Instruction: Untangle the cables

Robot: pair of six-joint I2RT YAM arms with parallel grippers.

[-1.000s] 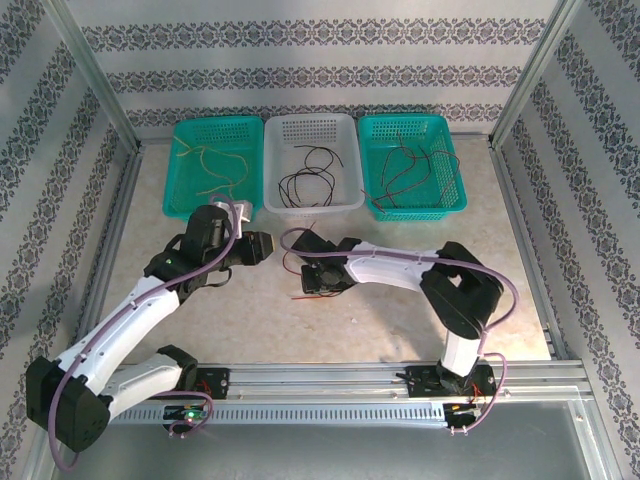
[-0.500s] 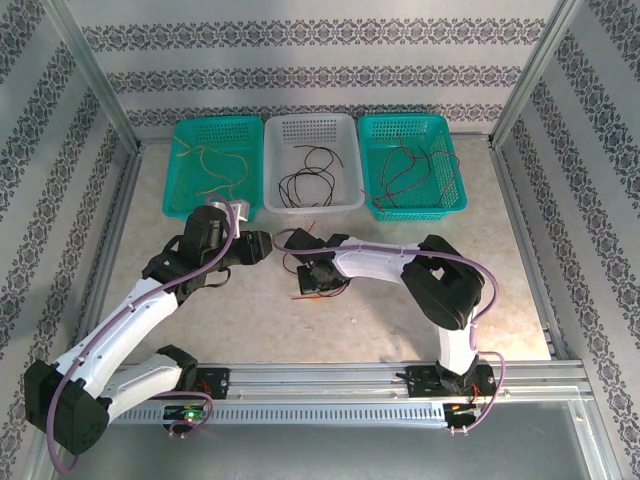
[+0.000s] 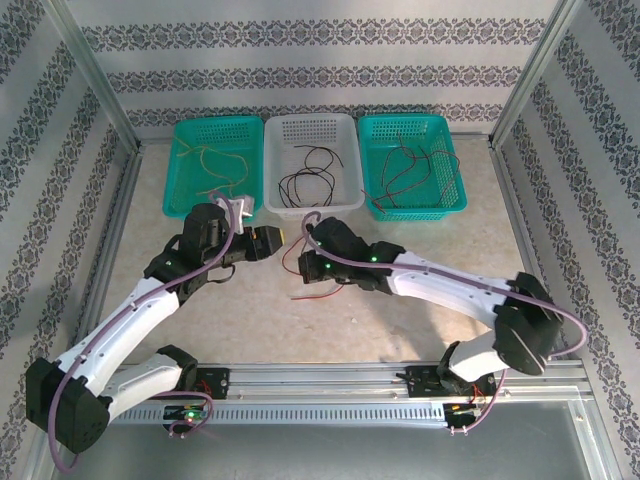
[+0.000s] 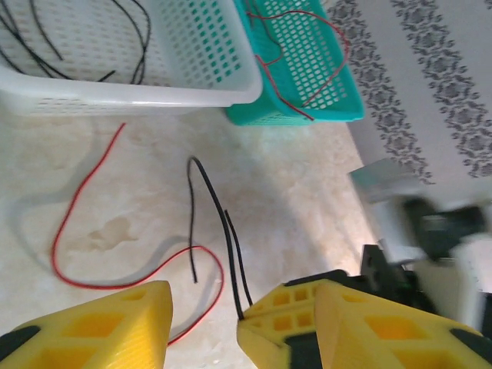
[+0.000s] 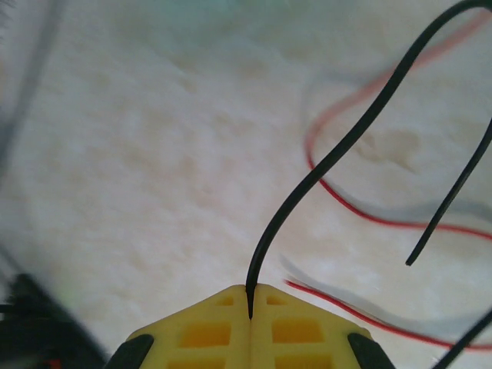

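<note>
The right claw (image 5: 250,296) was clenched on the end of a black cable (image 5: 338,151). The left claw (image 4: 204,311) stood released, with a black strand ending at the right claw's fingertips. A red cable (image 4: 55,250) lay looped on the surface (image 4: 292,200), just before the white basket (image 4: 192,84) holding black cables (image 4: 144,46). The right teal basket (image 4: 338,108) held red cables (image 4: 288,92), and the left teal basket (image 3: 215,122) held yellow cables (image 3: 215,160).

- Three baskets (image 3: 218,122) are sitting in a row along the table's (image 3: 480,240) far edge, cables (image 3: 305,178) lying in each.
- Loose cables (image 4: 206,183) are lying before the middle basket (image 3: 310,122).
</note>
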